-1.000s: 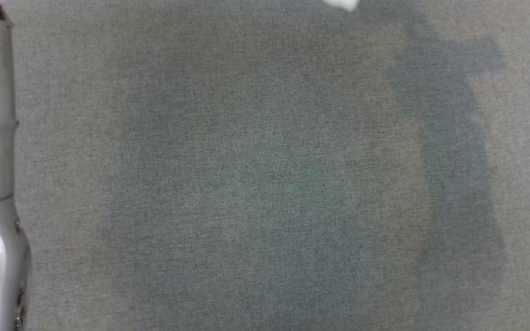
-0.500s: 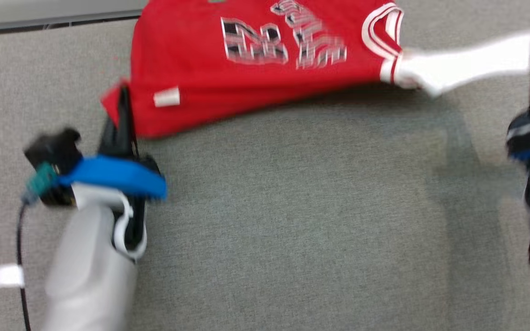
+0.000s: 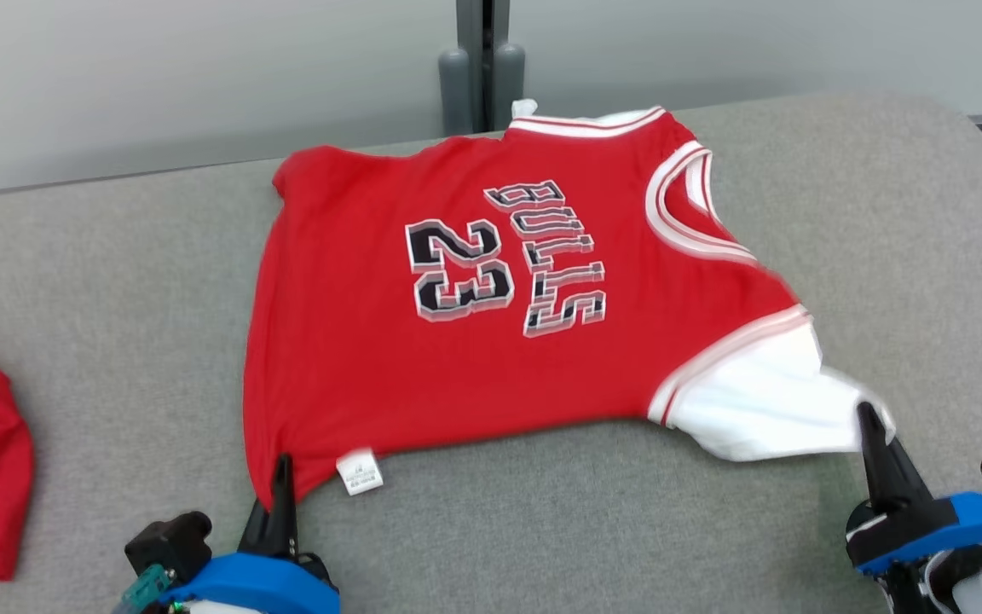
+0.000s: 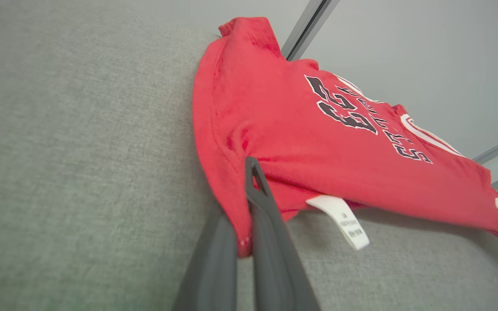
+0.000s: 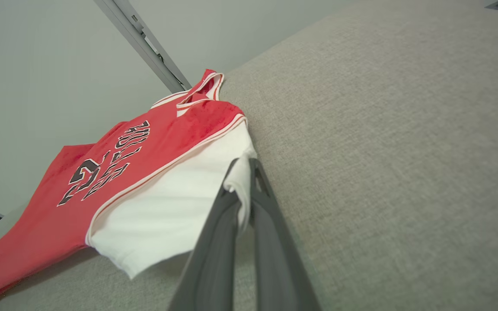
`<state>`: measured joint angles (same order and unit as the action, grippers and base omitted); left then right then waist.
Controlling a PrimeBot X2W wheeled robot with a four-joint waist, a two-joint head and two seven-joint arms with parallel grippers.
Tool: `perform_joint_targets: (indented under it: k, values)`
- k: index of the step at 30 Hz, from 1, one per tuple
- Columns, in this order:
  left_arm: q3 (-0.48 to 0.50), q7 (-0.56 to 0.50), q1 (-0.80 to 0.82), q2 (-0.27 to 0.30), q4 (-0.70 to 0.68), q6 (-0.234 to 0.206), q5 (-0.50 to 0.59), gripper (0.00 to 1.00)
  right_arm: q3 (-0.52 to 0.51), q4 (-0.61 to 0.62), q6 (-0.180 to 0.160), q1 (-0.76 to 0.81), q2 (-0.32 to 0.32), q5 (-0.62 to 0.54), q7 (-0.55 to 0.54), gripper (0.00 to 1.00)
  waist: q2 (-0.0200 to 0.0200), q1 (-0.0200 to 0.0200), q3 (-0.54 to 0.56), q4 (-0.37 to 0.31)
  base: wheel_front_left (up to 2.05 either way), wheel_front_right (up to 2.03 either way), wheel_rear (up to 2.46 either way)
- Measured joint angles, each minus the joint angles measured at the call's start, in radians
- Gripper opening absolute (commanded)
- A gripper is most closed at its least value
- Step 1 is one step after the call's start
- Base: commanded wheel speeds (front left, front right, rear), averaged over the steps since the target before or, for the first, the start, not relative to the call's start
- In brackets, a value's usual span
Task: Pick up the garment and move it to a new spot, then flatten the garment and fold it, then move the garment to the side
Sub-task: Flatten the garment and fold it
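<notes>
The red Bulls jersey (image 3: 457,341) is spread on the grey fabric surface (image 3: 542,529). Its hem corner (image 3: 262,460) at 7 o'clock is clamped by the left gripper (image 3: 284,477). Its white sleeve (image 3: 755,409) at 4 o'clock is clamped by the right gripper (image 3: 870,426).

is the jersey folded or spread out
Spread out, not folded: the jersey lies open on the grey surface, its whole front print showing.

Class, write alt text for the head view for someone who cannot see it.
A red 23 jersey lies spread on a grey surface, its hem corner pinched by the left pincer, its white sleeve by the right pincer.
</notes>
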<state>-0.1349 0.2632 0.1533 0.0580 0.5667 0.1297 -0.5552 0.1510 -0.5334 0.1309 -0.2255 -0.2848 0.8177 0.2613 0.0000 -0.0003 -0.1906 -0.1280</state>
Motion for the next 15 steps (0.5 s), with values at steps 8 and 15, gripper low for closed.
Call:
perform_joint_targets:
  k: [8, 15]
  values:
    - [-0.017, 0.0, -0.193, -0.008, -0.077, 0.0, -0.006, 0.0, -0.028, 0.006, 0.0, 0.202, 0.024, 0.01, 0.0, 0.0, 0.0, 0.0, 0.113, 0.028, 0.0, 0.0, 0.0]
    - [-0.03, 0.0, -0.252, -0.008, -0.153, 0.0, 0.028, 0.0, -0.046, 0.071, 0.0, 0.277, 0.028, 0.02, 0.0, 0.0, 0.0, 0.0001, 0.122, 0.045, 0.0, 0.0, 0.0]
